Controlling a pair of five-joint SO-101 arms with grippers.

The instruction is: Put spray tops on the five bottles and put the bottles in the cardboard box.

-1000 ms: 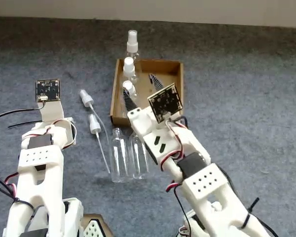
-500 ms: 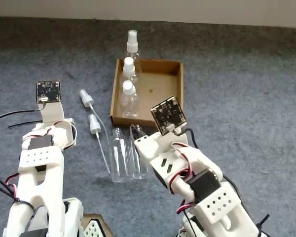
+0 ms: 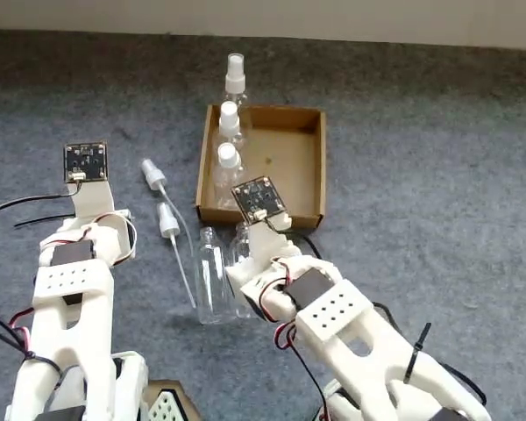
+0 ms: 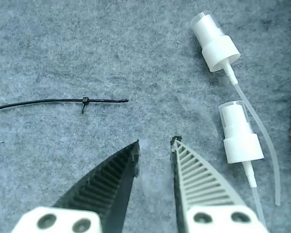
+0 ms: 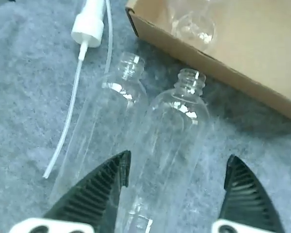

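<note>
Two clear uncapped bottles lie side by side on the carpet just in front of the cardboard box (image 3: 285,149). My right gripper (image 5: 178,160) hangs open and wide above them, its fingers straddling the bottle (image 5: 177,126) nearer the box's middle; the other bottle (image 5: 109,114) lies beside it. Two loose spray tops (image 3: 152,174) (image 3: 168,219) rest left of the box. Three capped bottles (image 3: 229,121) (image 3: 228,168) stand inside the box, along its left side. My left gripper (image 4: 155,144) is open and holds nothing, near the spray tops (image 4: 215,42) (image 4: 240,138).
A black zip tie (image 4: 63,102) lies on the grey carpet beside my left gripper. The box's right half (image 3: 289,167) is bare cardboard. My right arm (image 3: 333,316) covers part of the lying bottles in the high view.
My right gripper pulled back out of the box, leaving the capped bottle there, and came down over the two lying bottles. The left arm has kept still.
</note>
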